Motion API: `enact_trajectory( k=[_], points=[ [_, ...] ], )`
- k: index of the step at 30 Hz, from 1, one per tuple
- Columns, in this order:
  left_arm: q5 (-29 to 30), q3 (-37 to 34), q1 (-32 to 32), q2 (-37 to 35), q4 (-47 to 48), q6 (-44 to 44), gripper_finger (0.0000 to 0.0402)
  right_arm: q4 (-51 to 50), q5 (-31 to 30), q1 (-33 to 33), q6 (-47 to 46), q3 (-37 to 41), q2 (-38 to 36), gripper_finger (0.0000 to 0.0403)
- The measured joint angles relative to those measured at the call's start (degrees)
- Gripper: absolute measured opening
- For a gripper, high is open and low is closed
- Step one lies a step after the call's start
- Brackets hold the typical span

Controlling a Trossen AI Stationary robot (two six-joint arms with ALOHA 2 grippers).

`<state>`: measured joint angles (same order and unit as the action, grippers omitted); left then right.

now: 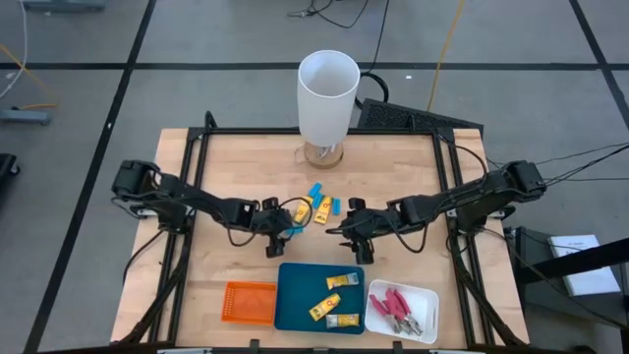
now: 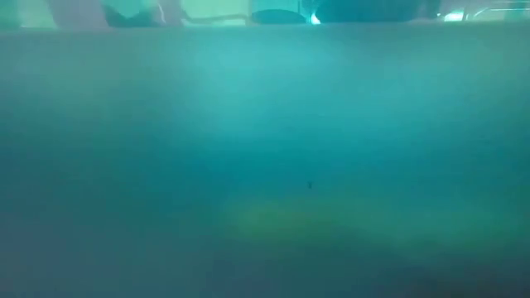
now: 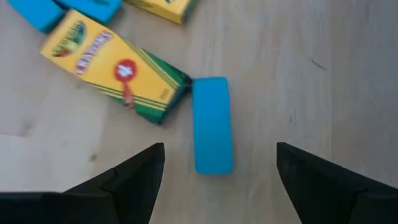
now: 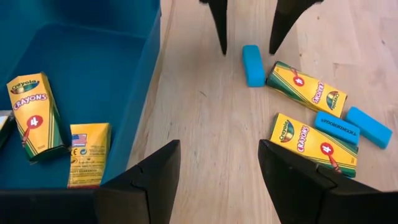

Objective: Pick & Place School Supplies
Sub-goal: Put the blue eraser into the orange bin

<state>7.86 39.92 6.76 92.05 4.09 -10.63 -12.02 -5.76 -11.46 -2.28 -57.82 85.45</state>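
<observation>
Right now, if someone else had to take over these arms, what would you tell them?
Left gripper: open, empty, straddling a blue block on the table.
Right gripper: open, empty, beside the teal tray.
Done: three crayon boxes in the teal tray, red tools in the white tray.
Left: two crayon boxes and four blue blocks on the table. Orange tray looks empty.

My two arms were dark, nearly black, each a chain of slim links joined by bulkier rounded joints, thickest at the shoulders. Thin black cables looped loosely along the forearms toward the wrists. My left gripper [image 1: 287,233] and right gripper [image 1: 339,228] each ended in two matte black fingers [image 3: 127,186], broad at the base, tapering to blunt, angular tips with flat inner faces.
</observation>
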Motion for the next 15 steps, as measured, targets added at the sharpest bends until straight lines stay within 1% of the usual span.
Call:
enact_trajectory(
  k=[8,15],
  points=[
    [-1.11,0.12,0.11,4.79,-4.92,-0.72,0.031,0.14,0.0,-0.02,-0.02,0.0,0.0,0.0207],
    [-1.68,0.15,0.02,5.09,-4.47,-2.03,0.031,-0.06,0.02,-0.02,-0.02,0.0,0.0,0.0207]
  ],
)
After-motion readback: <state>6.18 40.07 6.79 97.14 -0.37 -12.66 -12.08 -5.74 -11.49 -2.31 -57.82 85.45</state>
